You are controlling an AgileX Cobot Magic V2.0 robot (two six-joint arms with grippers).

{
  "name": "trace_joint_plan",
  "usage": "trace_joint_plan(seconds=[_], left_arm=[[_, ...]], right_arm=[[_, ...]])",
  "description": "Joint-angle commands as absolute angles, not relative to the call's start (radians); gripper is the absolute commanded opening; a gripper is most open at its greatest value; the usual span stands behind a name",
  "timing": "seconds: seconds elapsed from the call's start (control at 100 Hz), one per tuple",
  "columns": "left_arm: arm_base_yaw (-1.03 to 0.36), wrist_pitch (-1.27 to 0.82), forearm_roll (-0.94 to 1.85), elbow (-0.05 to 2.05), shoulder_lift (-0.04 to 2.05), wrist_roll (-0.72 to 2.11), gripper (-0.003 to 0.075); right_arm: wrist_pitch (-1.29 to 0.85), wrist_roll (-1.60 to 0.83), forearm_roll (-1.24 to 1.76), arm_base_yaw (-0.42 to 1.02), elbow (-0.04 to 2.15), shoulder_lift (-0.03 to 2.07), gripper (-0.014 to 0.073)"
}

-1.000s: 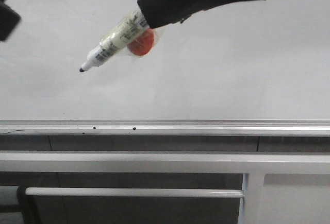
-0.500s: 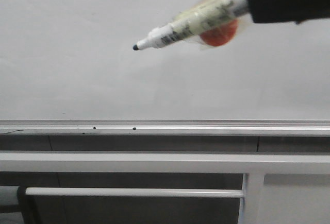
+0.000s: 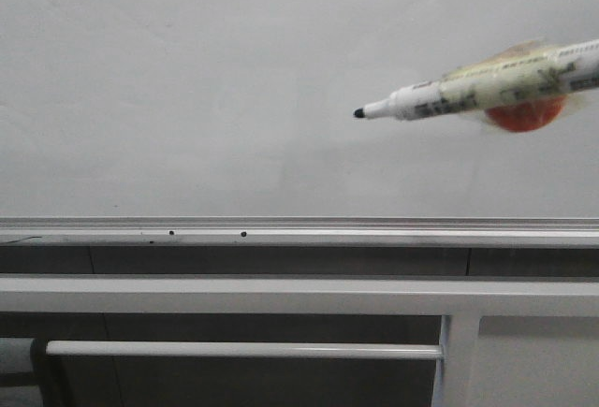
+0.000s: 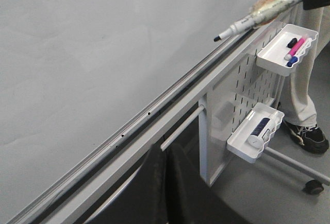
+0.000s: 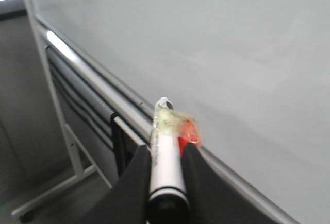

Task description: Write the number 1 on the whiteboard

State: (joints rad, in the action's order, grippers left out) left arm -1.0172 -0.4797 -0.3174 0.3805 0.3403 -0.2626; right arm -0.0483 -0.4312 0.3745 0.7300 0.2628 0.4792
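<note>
Above bottom rail (image 3: 299,229) — marker (image 3: 477,94) tip off blank whiteboard (image 3: 187,98).

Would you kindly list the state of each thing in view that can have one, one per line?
whiteboard: blank, no stroke on it.
marker: uncapped, tip in front of the board; contact unclear.
right gripper: shut on the marker.
left gripper: shut, holding nothing.
upper side tray: holds markers.
lower side tray: holds an eraser.

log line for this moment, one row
phase: pre-write | right gripper: shut on marker | tip: uncapped, off board | whiteboard: blank, no 1 | left gripper: shut, holding nothing
</note>
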Motion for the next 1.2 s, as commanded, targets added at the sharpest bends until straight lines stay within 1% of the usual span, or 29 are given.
trace_joint_plan(seconds=[0.0,0.14,0.34,0.75,0.95,1.19], left_arm=[[-1.022,-0.399,-0.315,0.407,0.344,-0.299,-0.002],[-1.022,-0.399,-0.315,0.407,0.344,-0.299,-0.002],[-1.022,-0.399,-0.315,0.407,0.344,-0.299,-0.002],[-1.022,-0.399,-0.376,0.407,0.344,-0.299,-0.002],[-1.022,-0.399,-0.385,0.407,0.344,-0.299,-0.002],[-1.022,-0.399,-0.385,0.407,0.344,-0.299,-0.002]], right_arm=[[0.095,-0.439,0.402,0.675,0.29,0.481,-0.006],[0.088,-0.439,0.404,0.633,0.29,0.483,-0.006],[0.055,-0.439,0.404,0.635,0.29,0.483,-0.0064],[0.099,-0.439,0.404,0.635,0.304,0.484,-0.0064],[0.11,-0.439,0.404,0.635,0.344,0.569,-0.0064],[0.2,-0.439,0.397,0.635,0.372,0.648,-0.0064]])
